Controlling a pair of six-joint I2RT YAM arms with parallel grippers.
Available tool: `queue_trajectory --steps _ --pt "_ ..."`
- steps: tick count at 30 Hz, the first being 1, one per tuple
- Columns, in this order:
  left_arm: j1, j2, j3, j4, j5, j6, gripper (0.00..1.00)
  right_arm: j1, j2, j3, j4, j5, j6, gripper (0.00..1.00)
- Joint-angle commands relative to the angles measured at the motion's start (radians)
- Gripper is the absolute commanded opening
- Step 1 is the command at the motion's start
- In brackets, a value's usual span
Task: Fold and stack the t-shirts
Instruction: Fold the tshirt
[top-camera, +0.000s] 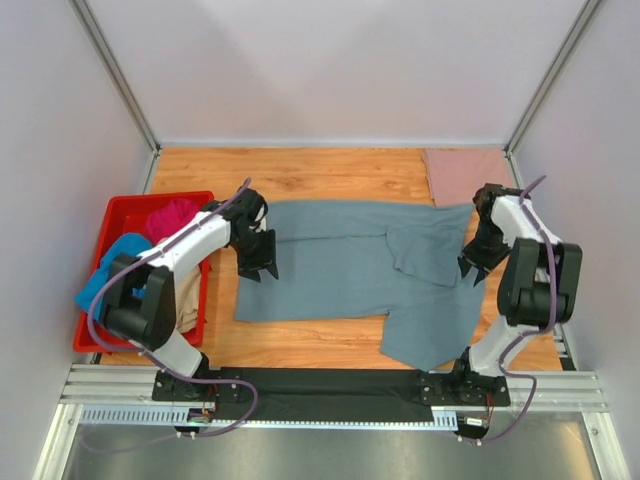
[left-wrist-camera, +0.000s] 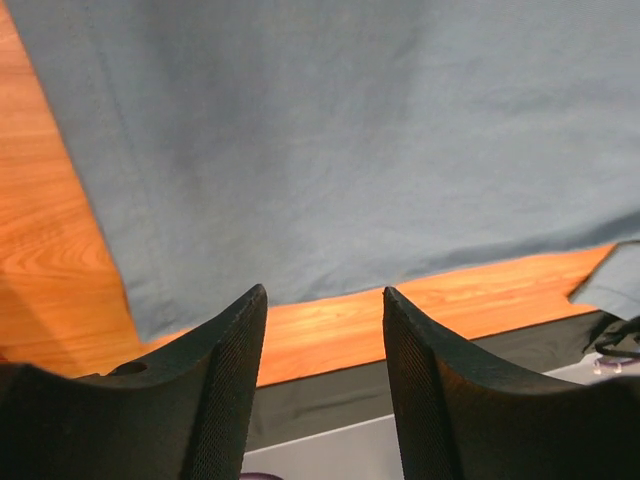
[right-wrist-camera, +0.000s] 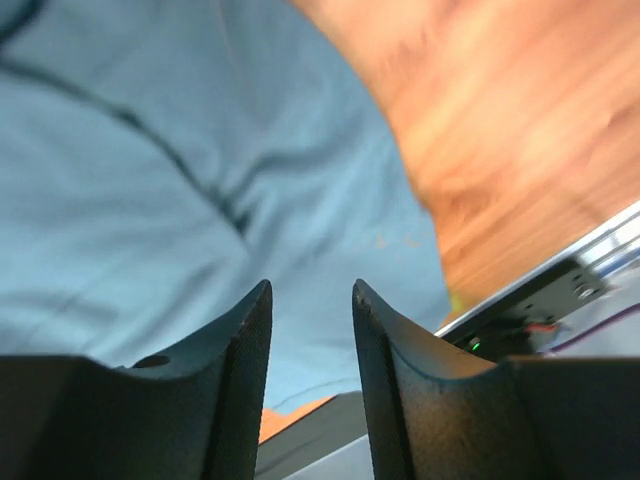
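Note:
A large slate grey-blue t-shirt (top-camera: 345, 265) lies spread on the wooden table, its right part folded over and hanging toward the front. It fills the left wrist view (left-wrist-camera: 330, 140) and the right wrist view (right-wrist-camera: 150, 170). My left gripper (top-camera: 258, 270) is open and empty above the shirt's left edge. My right gripper (top-camera: 471, 268) is open and empty above the shirt's right edge. A dusty-pink shirt (top-camera: 465, 172) lies folded at the back right. Magenta (top-camera: 172, 216), bright blue (top-camera: 112, 268) and beige (top-camera: 188, 290) shirts lie in the red bin.
The red plastic bin (top-camera: 125, 208) stands at the table's left side. A black strip and metal rail (top-camera: 330, 385) run along the front edge. Grey walls enclose the table (top-camera: 320, 170) on three sides.

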Motion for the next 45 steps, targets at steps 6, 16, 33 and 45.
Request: queue_trajectory --steps 6,16,33,45 --pt "0.009 -0.128 -0.067 0.062 0.086 -0.036 0.58 0.039 -0.426 -0.34 -0.227 -0.167 0.338 0.36" --pt "0.033 -0.131 -0.166 0.073 0.142 -0.068 0.59 0.096 -0.52 -0.638 -0.043 -0.212 0.467 0.4" --pt "0.155 -0.211 -0.35 0.157 0.011 -0.224 0.64 0.113 -0.582 -0.755 0.143 -0.092 0.529 0.45" --pt "0.17 -0.315 -0.393 0.101 -0.091 -0.256 0.61 0.114 -0.656 -0.753 0.117 -0.1 0.526 0.0"
